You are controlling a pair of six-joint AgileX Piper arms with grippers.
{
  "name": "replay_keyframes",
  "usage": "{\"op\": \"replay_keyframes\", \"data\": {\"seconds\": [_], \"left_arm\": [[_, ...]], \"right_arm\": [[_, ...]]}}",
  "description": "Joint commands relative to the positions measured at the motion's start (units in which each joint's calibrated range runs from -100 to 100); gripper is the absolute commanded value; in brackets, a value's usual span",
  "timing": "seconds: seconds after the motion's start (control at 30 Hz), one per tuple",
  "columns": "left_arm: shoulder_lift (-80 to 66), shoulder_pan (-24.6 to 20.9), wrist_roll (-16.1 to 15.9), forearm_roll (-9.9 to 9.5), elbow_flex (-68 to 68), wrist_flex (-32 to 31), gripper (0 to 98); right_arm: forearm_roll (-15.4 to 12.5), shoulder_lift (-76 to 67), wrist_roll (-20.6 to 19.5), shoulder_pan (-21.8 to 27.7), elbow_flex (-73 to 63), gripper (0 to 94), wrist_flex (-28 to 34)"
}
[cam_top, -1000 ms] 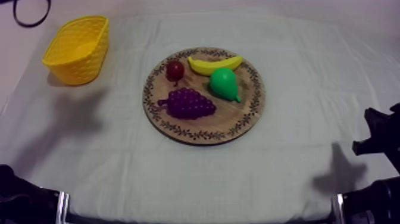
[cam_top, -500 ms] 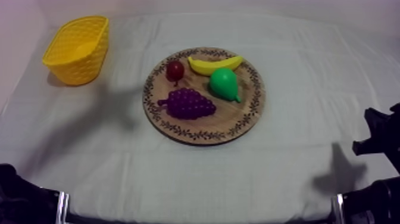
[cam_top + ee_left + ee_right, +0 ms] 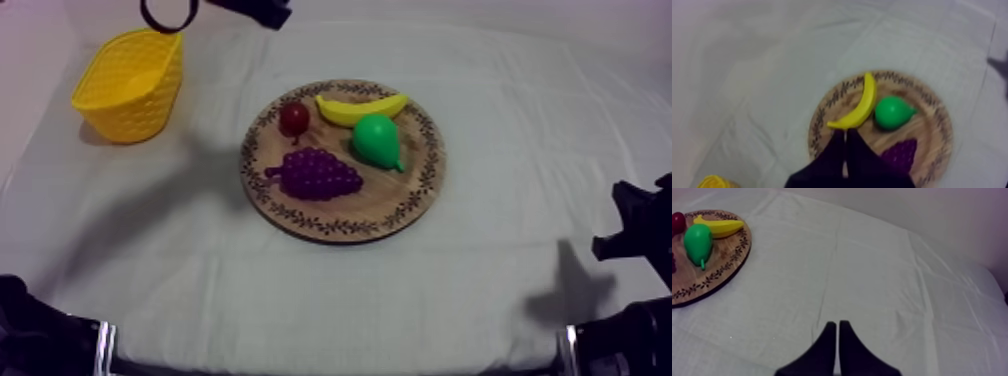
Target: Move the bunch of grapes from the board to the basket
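In the top view you see the bunch of grapes (image 3: 318,172) lying on the round wooden board (image 3: 340,228) at the centre of the frame. It is on the board's lower left part, with its stem pointing left. The small red fruit (image 3: 294,118) sits just above it, and the banana (image 3: 360,107) lies along the board's upper rim. The pear (image 3: 377,140) rests just beside the grapes, to their right. The yellow basket (image 3: 130,80) stands in the upper left of the frame, well apart from the board, on the grey-white cloth (image 3: 520,150).

Your left arm (image 3: 255,10) comes in at the top edge, to the right of the basket. From the left wrist camera you find the left gripper (image 3: 845,134) with its two black fingers pressed together into a narrow wedge, holding nothing. It hangs high above the table.

The right gripper (image 3: 837,324) is likewise closed on nothing, fingers together, over bare cloth well apart from the board. Your right arm (image 3: 635,235) sits at the lower right edge of the top view.
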Motion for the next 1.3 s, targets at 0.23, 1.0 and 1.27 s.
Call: {"op": "replay_keyframes", "data": {"seconds": [0.23,1.0,1.27], "left_arm": [[1.0,-0.7,-12.6,-2.46,2.0,18.8,1.3],[-0.6,1.9,-13.3,-4.10,13.1,16.0,87.2],[-0.3,1.8,-12.2,-4.42,18.0,10.7,94.6]], "right_arm": [[0.0,0.0,0.0,0.0,0.0,0.3,0.0],[0.0,0.0,0.0,0.0,0.0,0.3,0.0],[0.0,0.0,0.0,0.0,0.0,0.3,0.0]]}}
